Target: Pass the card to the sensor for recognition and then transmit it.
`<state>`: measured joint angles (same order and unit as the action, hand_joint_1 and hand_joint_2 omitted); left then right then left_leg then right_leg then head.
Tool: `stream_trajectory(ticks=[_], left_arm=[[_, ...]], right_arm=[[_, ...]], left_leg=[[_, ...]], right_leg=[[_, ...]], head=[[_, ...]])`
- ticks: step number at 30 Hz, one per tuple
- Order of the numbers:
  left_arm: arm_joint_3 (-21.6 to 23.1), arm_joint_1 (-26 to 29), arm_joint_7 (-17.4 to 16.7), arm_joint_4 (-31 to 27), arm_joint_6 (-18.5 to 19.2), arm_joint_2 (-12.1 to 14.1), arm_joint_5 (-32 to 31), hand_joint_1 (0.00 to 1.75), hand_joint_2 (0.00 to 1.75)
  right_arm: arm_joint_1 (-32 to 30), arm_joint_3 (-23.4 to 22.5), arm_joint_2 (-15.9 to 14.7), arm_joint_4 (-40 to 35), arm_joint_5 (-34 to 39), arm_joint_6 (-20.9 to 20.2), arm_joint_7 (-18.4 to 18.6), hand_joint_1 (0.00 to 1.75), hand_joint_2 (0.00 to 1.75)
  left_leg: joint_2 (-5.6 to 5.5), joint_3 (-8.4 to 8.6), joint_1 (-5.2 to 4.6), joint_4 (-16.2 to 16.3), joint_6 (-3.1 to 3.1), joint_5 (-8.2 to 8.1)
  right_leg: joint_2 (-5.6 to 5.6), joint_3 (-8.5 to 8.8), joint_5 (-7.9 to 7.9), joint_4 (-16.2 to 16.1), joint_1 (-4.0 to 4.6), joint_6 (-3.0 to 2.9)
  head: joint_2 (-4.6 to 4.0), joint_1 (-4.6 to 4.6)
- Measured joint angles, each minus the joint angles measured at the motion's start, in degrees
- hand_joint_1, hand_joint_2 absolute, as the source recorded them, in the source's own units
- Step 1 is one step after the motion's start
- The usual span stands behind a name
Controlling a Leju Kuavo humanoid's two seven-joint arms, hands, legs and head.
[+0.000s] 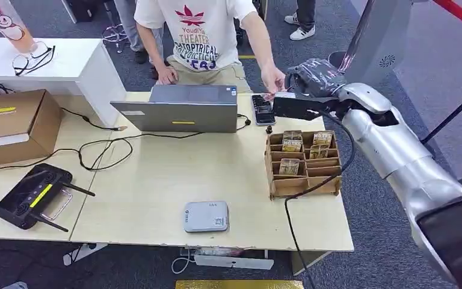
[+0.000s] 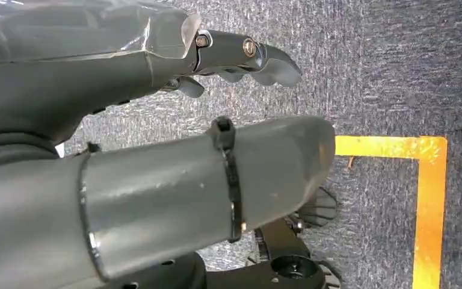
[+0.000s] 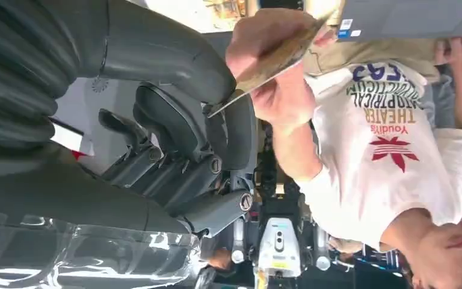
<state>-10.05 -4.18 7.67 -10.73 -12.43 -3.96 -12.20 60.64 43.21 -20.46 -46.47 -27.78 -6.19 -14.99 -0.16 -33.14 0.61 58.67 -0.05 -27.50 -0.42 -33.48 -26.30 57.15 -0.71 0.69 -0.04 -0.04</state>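
The card (image 3: 277,60), tan and thin, is pinched at one corner between the thumb and fingers of my right hand (image 3: 180,150). A person's hand (image 3: 277,90) grips its other end. In the head view my right hand (image 1: 310,78) reaches out over the table's far right corner and meets that person's hand (image 1: 272,79). The small grey sensor box (image 1: 206,217) lies near the table's front edge. My left hand (image 2: 96,78) hangs over grey carpet with its fingers apart and nothing in it.
A wooden card rack (image 1: 304,186) with several cards stands under my right forearm. A phone (image 1: 262,109), a laptop (image 1: 183,108), a cardboard box (image 1: 15,123), a black controller (image 1: 33,195) and loose cables share the table. The person stands behind the laptop.
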Motion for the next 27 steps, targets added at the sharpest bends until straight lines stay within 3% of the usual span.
stream_trajectory(ticks=[9, 10, 11, 13, 14, 27], left_arm=[[0.0, 0.0, -0.5, 0.0, -0.2, 0.0, -0.3, 0.0, 0.0], [0.0, 0.0, -0.5, 0.0, -0.3, 0.0, -0.3, 0.0, 0.0], [0.0, 0.0, -0.5, 0.0, -0.3, 0.0, -0.3, 0.0, 0.0], [0.0, -0.1, -0.7, 0.0, -0.4, 0.0, -0.3, 0.0, 0.0], [0.0, -0.1, -0.7, 0.0, -0.4, 0.0, -0.3, 0.0, 0.0], [0.0, -0.1, -0.8, 0.0, -0.5, 0.0, -0.3, 0.0, 0.0]], right_arm=[[0.3, -2.0, 5.0, 6.1, -2.0, 2.1, -0.6, 1.75, 1.75], [0.3, -2.2, 5.3, 6.6, -2.0, 2.3, -0.6, 0.42, 1.75], [0.3, -2.3, 5.5, 7.0, -2.0, 2.3, -0.7, 0.19, 1.75], [0.3, -2.4, 5.9, 7.9, -2.5, 2.6, -0.9, 0.19, 1.75], [0.3, -2.5, 6.1, 8.5, -2.9, 2.8, -1.1, 0.0, 1.75], [0.1, -3.3, 7.7, 11.8, -3.5, 3.5, -1.6, 0.0, 1.75]], left_leg=[[0.02, 0.04, 0.01, 0.0, -0.01, 0.01], [0.02, 0.03, 0.01, 0.0, -0.01, 0.01], [0.03, 0.04, 0.01, 0.0, -0.02, 0.01], [0.04, 0.04, 0.01, 0.0, -0.02, 0.02], [0.04, 0.04, 0.01, 0.0, -0.02, 0.02], [0.03, 0.03, 0.0, 0.0, -0.02, 0.02]], right_leg=[[0.02, 0.0, 0.01, 0.0, 0.01, -0.01], [0.02, 0.0, 0.01, 0.0, 0.01, -0.01], [0.03, 0.0, 0.01, 0.0, 0.01, -0.01], [0.04, 0.0, 0.01, 0.0, 0.01, -0.01], [0.04, 0.0, 0.01, 0.0, 0.01, -0.01], [0.03, 0.0, 0.01, 0.0, 0.01, -0.01]], head=[[0.0, -0.02], [0.0, 0.0], [0.0, 0.0], [0.0, 0.0], [0.0, 0.0], [0.0, -0.02]])
